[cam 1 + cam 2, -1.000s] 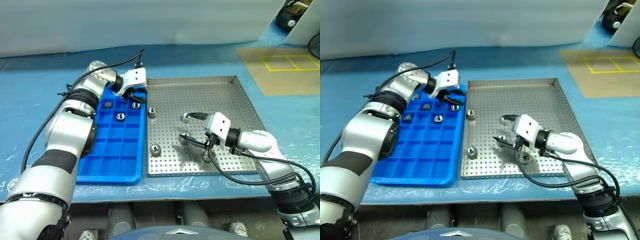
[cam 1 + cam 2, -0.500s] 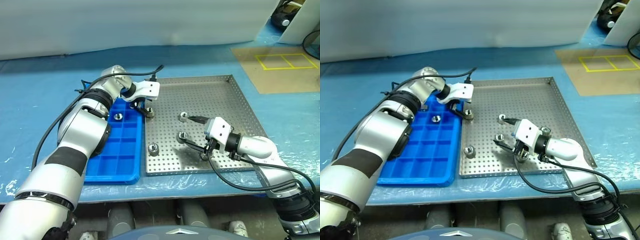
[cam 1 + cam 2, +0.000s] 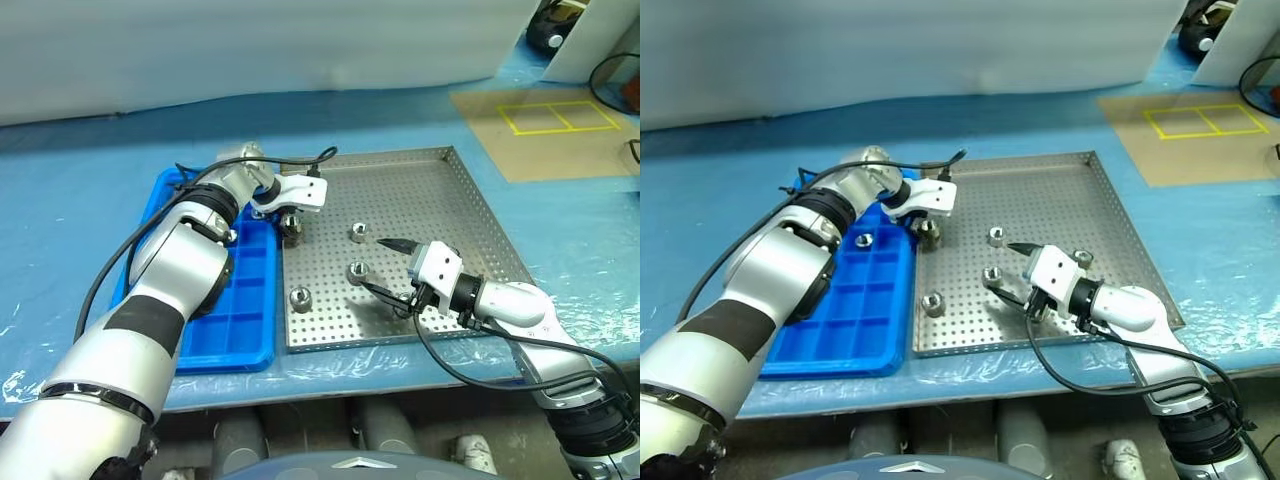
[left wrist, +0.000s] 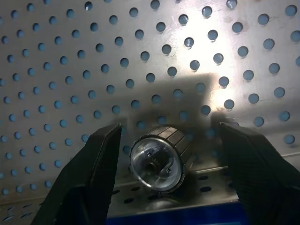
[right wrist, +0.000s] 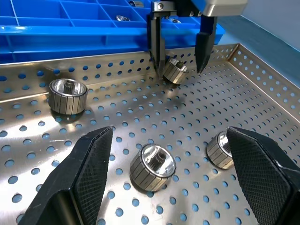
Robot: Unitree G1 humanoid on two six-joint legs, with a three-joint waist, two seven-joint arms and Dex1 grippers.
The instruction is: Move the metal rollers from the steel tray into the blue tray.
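Metal rollers (image 5: 153, 167), short shiny cylinders with ribbed sides and a dark centre hole, lie scattered on the perforated steel tray (image 3: 440, 195); a few more sit in compartments of the blue tray (image 3: 250, 300). One roller (image 4: 159, 157) lies tilted by the steel tray's rim beside the blue tray, between the spread fingers of the left gripper (image 4: 164, 159), untouched. The right gripper (image 5: 164, 154) hovers with fingers apart over another.

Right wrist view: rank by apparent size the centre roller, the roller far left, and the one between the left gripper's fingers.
1. Centre roller, largest, but nearest the camera.
2. Far-left roller, close behind; too similar to separate confidently.
3. Roller under the left gripper: that roller looks smallest, being farthest.
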